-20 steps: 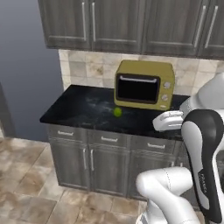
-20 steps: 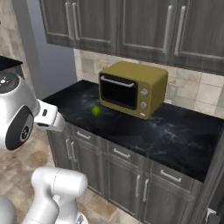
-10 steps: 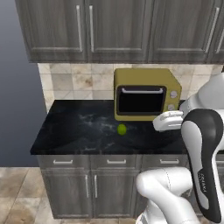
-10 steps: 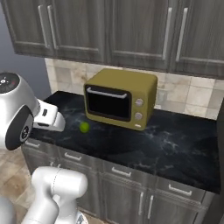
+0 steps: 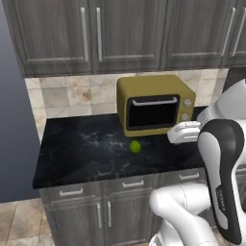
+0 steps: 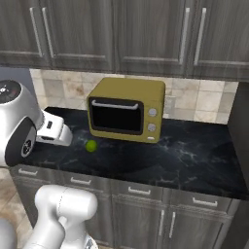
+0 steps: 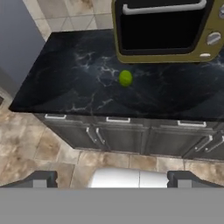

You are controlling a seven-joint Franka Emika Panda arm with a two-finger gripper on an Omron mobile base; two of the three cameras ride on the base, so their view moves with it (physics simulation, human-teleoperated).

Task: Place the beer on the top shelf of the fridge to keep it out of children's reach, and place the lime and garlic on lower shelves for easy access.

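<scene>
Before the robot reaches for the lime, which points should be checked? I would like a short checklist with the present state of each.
1. Lime visible on the counter: ok.
2. Lime stands free, apart from the microwave: ok.
3. Gripper open and holding nothing: ok.
4. Gripper close over the lime: not ok, it hangs out in front of the counter edge.
5. Fridge door open: cannot tell.

Counter [image 5: 86,158]: black marbled slab with pale veining, set on dark wood-grain drawer cabinets [image 6: 141,214], against a beige tiled wall.
Microwave [image 5: 154,104]: olive-yellow, standing at the back of the counter, door shut, dark window.
Lime [image 5: 135,146]: resting on the counter just in front of the microwave's left corner, apart from it.
</scene>
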